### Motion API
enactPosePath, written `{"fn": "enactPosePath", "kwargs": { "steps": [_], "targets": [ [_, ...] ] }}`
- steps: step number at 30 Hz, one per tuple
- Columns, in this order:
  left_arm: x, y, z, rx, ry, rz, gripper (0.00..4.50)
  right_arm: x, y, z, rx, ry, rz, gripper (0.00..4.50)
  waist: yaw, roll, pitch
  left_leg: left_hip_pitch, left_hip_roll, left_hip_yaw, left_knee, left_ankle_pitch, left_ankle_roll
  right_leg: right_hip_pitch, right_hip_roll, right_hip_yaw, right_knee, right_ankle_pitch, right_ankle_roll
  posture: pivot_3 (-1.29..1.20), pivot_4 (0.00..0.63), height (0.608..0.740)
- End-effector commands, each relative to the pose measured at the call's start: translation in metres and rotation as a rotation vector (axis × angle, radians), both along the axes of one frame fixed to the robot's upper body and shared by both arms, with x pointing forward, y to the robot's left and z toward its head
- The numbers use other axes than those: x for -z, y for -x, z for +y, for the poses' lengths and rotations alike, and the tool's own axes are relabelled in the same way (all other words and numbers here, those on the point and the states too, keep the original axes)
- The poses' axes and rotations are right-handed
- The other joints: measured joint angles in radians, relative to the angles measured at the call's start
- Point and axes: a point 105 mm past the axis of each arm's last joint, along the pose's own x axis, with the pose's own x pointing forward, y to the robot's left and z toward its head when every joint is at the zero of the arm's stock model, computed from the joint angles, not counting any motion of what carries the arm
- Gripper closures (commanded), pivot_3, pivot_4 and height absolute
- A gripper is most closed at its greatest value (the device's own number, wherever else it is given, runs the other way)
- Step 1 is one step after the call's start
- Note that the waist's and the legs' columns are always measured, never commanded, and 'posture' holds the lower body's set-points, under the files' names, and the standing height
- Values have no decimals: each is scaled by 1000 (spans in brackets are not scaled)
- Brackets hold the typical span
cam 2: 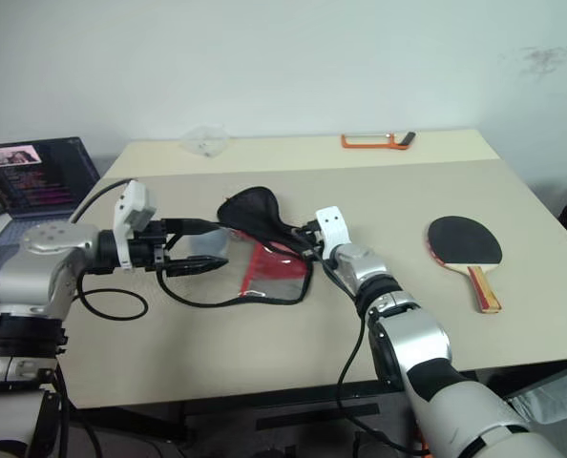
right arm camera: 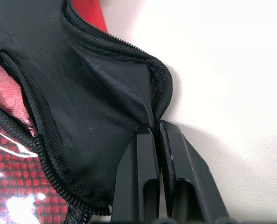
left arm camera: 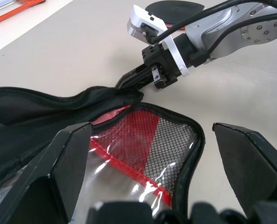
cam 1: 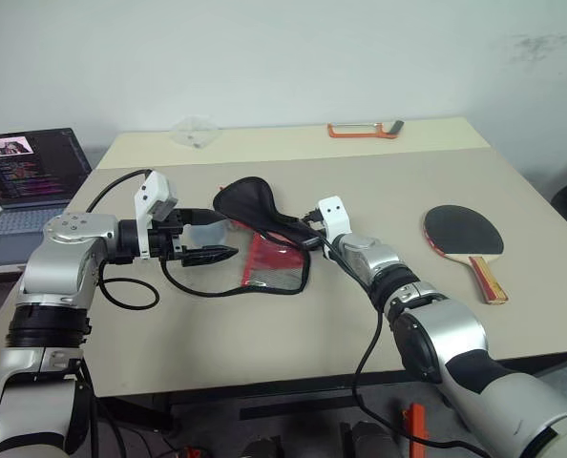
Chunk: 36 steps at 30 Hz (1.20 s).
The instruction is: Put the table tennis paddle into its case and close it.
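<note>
The case (cam 1: 269,262) lies unzipped at the table's middle, red mesh panel down and black upper flap (cam 1: 250,202) raised. My right gripper (right arm camera: 153,133) is shut on that flap's zipper edge at the case's right side, which also shows from above (cam 1: 305,239). My left gripper (cam 1: 221,237) is open at the case's left side. The left wrist view has the mesh panel (left arm camera: 143,140) lying between its spread fingers (left arm camera: 71,158); I cannot tell if they touch it. The table tennis paddle (cam 1: 465,232) lies flat to the right, black face up, handle toward the front edge.
An open laptop (cam 1: 26,176) stands past the table's left side. An orange-framed tool (cam 1: 362,130) and a clear plastic piece (cam 1: 194,131) lie along the far edge. Black cables (cam 1: 131,291) loop near my left arm.
</note>
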Motion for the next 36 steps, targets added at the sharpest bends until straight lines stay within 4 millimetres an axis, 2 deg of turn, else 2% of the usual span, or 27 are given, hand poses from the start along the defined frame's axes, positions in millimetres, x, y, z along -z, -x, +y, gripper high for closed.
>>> {"fn": "enactPosePath", "kwargs": {
  "steps": [1,4,7,11,14,18,22,26,30,36],
  "targets": [
    [-13,0,2,-1,-9,-55,0,-18,-10,-13,80,-11,-68,4483,1,0,0,0,0,0,0,0,0,0,0,0,0,0,0,0,150,740],
    [-12,-1,3,-1,-7,-56,0,-27,-15,-21,131,-25,-107,4483,7,0,0,0,0,0,0,0,0,0,0,0,0,0,0,0,150,740],
    [-12,-3,2,-1,-5,-59,0,-35,-20,-38,199,-41,-132,4483,7,0,0,0,0,0,0,0,0,0,0,0,0,0,0,0,150,740],
    [-9,-9,-2,7,0,-59,0,-41,-22,-77,321,-99,-125,4483,12,0,0,-1,0,0,0,0,0,0,0,0,0,0,0,0,150,740],
    [-9,-12,-4,19,4,-60,0,-40,-11,-94,381,-161,-92,4483,12,0,0,-1,0,0,0,0,0,0,0,0,-1,0,0,0,150,740],
    [-9,-17,-9,39,9,-66,0,-35,19,-110,471,-263,-10,4483,9,0,0,-3,0,0,0,0,0,-2,0,0,0,0,0,0,150,740],
    [-6,-20,-8,49,7,-64,0,-29,50,-101,519,-360,80,4483,6,0,0,-4,1,1,0,0,0,-4,0,2,1,0,0,0,150,740],
    [-2,-23,-7,52,6,-64,0,-28,69,-84,565,-480,162,4483,11,0,0,-3,1,3,0,0,1,-4,1,7,2,0,0,0,150,740],
    [1,-23,-4,57,6,-64,0,-35,74,-69,571,-542,186,4483,21,0,0,-4,0,4,0,0,1,-4,0,8,1,0,1,0,150,740],
    [2,-24,-4,62,5,-70,0,-33,75,-71,533,-503,171,4483,11,0,0,-3,0,6,0,0,1,-5,1,9,1,0,1,0,150,740]
  ]
}}
